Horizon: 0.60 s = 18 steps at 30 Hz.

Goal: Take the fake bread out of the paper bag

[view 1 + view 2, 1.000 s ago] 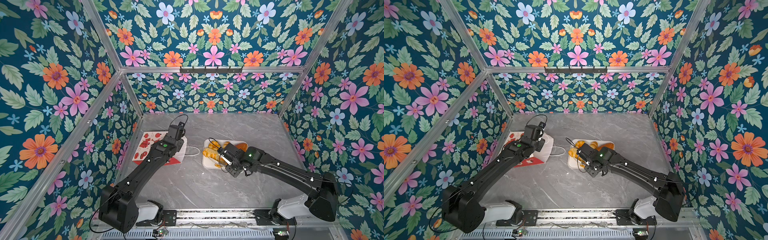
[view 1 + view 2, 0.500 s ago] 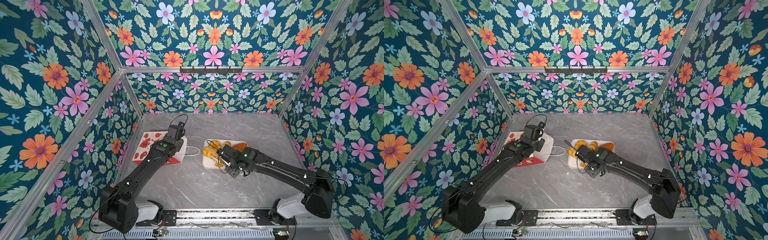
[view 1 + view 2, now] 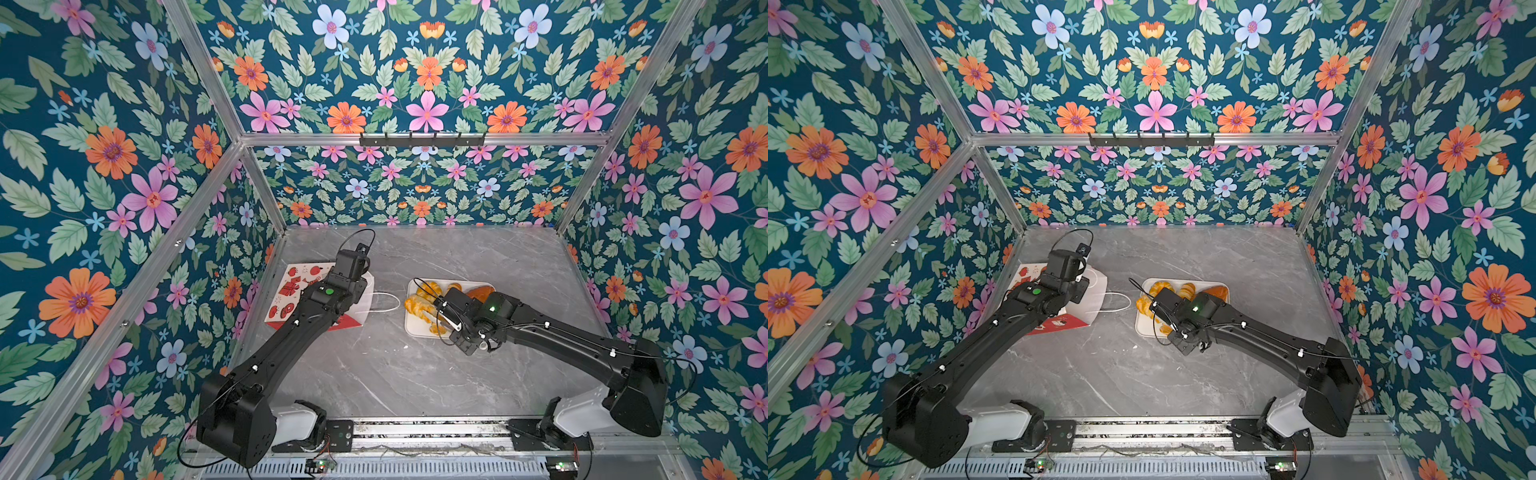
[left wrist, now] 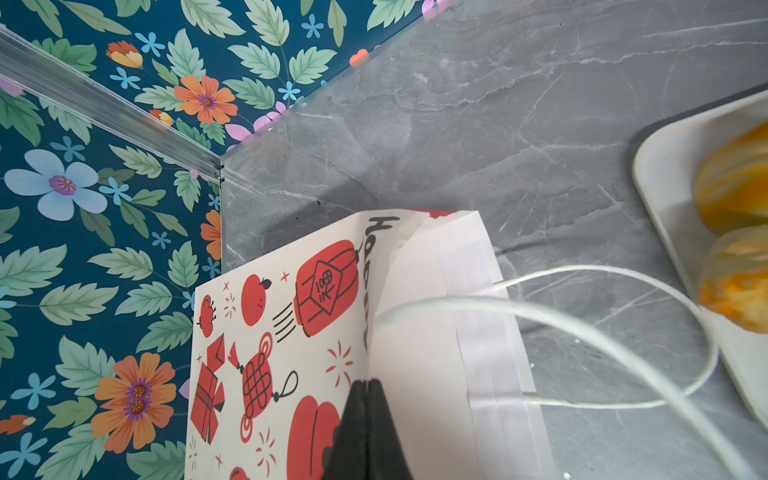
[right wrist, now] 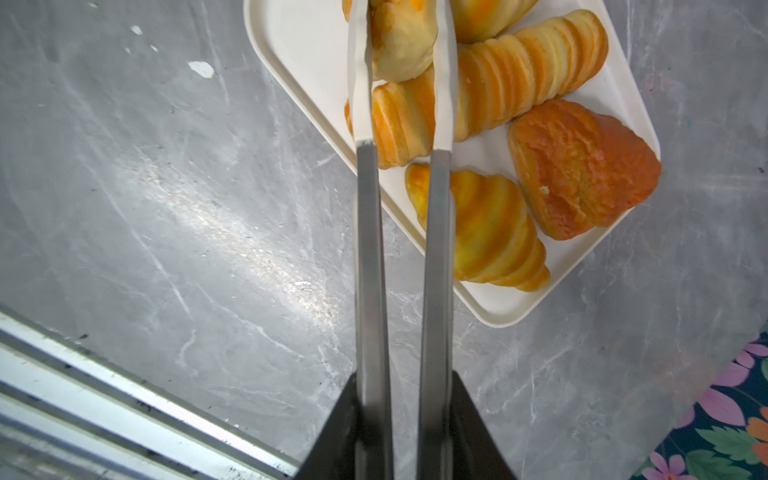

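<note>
The paper bag (image 3: 291, 299) (image 3: 1096, 301) lies on its side at the left, red prints up, its mouth toward the tray. My left gripper (image 4: 368, 384) (image 3: 351, 286) is shut on the edge of the bag's mouth. Several pieces of fake bread (image 3: 417, 305) (image 3: 1183, 291) lie on the white tray (image 3: 415, 330). My right gripper (image 5: 401, 382) (image 3: 451, 322) is shut on metal tongs (image 5: 370, 249). The tongs' white tips sit on either side of a pale pastry (image 5: 403, 45) at the tray's edge. Whether that pastry is lifted is not visible. No bread shows in the bag's white lining (image 4: 424, 332).
A croissant (image 5: 490, 224), a brown triangular puff (image 5: 582, 166) and a ribbed roll (image 5: 536, 75) fill the tray (image 5: 307, 50). The bag's white cord handle (image 4: 582, 324) loops over the grey marble table toward the tray (image 4: 665, 174). Flowered walls close in on three sides.
The right gripper has stayed in place over the tray, and the tongs' arms have drawn closer together around the pastry. The left arm and bag have not moved.
</note>
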### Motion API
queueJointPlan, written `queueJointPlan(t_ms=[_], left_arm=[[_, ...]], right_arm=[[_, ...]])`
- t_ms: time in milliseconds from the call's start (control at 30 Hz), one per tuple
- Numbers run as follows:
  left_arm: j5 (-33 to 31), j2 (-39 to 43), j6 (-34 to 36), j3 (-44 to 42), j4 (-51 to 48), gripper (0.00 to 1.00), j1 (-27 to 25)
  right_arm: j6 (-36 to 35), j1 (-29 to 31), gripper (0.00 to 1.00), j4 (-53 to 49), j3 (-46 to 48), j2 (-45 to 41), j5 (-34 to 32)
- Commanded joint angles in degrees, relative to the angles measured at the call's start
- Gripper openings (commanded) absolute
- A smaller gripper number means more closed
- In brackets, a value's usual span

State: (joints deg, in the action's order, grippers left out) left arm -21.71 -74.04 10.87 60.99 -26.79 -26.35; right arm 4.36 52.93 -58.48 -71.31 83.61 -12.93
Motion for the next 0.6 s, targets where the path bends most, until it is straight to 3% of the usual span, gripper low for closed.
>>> queueJointPlan(t_ms=[0,567], left_arm=[[-0.2,0.4,-0.2,0.0,0.2,0.00,0.1],[0.5,0.8,-0.1,-0.1,0.2,0.00,0.1]], right_arm=[[2.0,0.0,0.22,-1.7,-1.2,-0.3,3.7],[17.9,-2.8,0.21,-2.8,1.3,-0.6,12.7]])
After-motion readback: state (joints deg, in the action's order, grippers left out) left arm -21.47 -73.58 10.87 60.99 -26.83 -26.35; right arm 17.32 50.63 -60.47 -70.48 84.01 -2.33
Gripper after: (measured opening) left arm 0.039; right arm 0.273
